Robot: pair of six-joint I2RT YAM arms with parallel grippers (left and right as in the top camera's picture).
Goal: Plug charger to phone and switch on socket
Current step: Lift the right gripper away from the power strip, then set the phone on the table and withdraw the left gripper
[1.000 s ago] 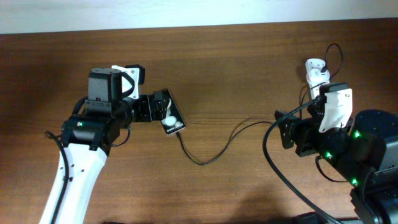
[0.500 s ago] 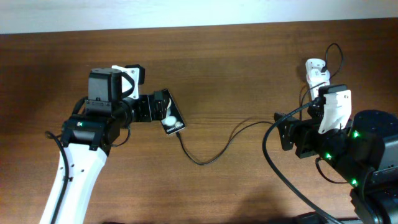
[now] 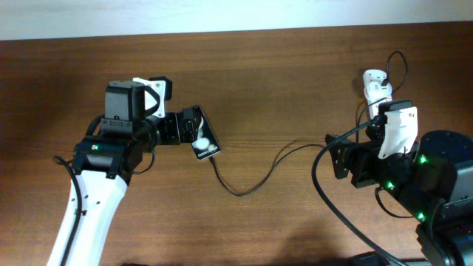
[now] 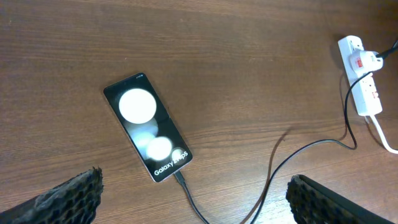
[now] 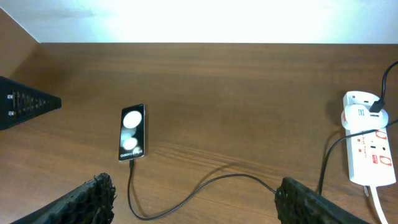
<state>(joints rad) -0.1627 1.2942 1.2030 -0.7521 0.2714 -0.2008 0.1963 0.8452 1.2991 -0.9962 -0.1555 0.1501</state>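
The black phone [image 4: 147,127] lies flat on the wooden table, two white round patches on its face; it also shows in the overhead view [image 3: 203,137] and the right wrist view [image 5: 132,132]. The thin black charger cable [image 3: 244,188] is plugged into the phone's text end [image 4: 179,180] and curves right to the white adapter on the socket [image 5: 367,146]. The socket also shows in the left wrist view [image 4: 362,78] and partly in the overhead view [image 3: 375,87]. My left gripper [image 4: 193,199] is open above the table just short of the phone. My right gripper [image 5: 196,199] is open and empty over the cable.
The thick white cord [image 4: 382,137] leaves the socket toward the table's edge. The pale back wall [image 5: 199,18] runs behind the table. The left arm's fingers [image 5: 25,102] show at the left of the right wrist view.
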